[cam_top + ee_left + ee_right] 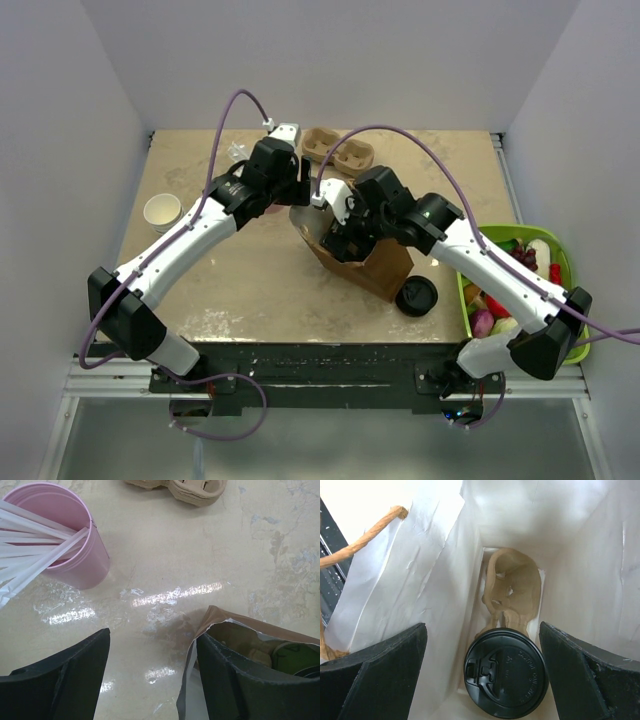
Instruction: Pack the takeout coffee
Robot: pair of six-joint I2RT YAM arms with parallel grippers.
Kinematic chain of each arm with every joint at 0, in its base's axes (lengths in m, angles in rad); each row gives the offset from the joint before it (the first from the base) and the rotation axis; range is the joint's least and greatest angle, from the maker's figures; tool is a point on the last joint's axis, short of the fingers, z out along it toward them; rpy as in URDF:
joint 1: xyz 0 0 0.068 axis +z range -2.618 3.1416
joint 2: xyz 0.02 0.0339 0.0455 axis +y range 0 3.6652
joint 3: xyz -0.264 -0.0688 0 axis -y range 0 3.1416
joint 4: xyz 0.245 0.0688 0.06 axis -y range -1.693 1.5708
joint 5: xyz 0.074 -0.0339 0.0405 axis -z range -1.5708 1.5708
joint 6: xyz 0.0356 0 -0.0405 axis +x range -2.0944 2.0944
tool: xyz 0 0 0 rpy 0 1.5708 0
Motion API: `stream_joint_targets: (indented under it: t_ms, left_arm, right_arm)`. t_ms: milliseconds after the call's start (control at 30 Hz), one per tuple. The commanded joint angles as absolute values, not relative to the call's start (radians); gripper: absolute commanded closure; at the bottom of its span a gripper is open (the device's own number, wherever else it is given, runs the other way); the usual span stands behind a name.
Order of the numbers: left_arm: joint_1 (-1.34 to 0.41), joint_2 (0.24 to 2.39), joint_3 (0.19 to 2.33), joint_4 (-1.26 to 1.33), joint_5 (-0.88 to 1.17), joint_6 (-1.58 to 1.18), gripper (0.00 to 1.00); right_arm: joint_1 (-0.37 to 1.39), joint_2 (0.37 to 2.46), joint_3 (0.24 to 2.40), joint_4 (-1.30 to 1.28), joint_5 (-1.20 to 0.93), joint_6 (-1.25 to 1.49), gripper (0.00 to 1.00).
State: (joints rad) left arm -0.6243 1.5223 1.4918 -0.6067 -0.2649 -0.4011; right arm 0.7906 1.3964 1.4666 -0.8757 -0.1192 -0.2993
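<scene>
Crowding the takeout coffee (pixel 506 672): paper bag (pixel 445 580) walls are standing close all round.
Right fingers (pixel 375 675): hanging spread above it, gripping nothing.
Left fingers (pixel 60 680): hovering parted at bag rim.

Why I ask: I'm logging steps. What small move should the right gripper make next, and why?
Probably raise the right gripper straight up out of the paper bag: its fingers are open and clear of the black-lidded coffee cup, which already sits deep in the bag by the pulp carrier.
</scene>
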Motion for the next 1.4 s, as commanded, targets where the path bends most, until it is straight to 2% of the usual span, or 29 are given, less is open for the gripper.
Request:
stream_joint_targets:
  t_ms: [0, 367, 700, 1367]
  left_arm:
    - [-0.623, 1.517, 1.511, -0.594, -0.285, -0.411, 0.27]
    - [-0.623, 1.517, 1.514, -0.594, -0.276, -0.411, 0.30]
    - [-0.621, 1.516, 1.509, -0.591, -0.265, -0.408, 0.38]
    - [-0.627, 1.526, 1.497, -0.577, -0.218, -0.391, 0.41]
  right_arm:
    - [0.790, 1.344, 1.451, -0.841, -0.129, -0.288, 0.02]
    - [0.790, 1.312, 1.391, -0.795, -0.138, -0.293, 0.02]
    - [0.790, 1.293, 1.319, -0.723, -0.137, -0.278, 0.02]
    - [0.790, 1.253, 1.204, -0.571, -0.097, -0.232, 0.02]
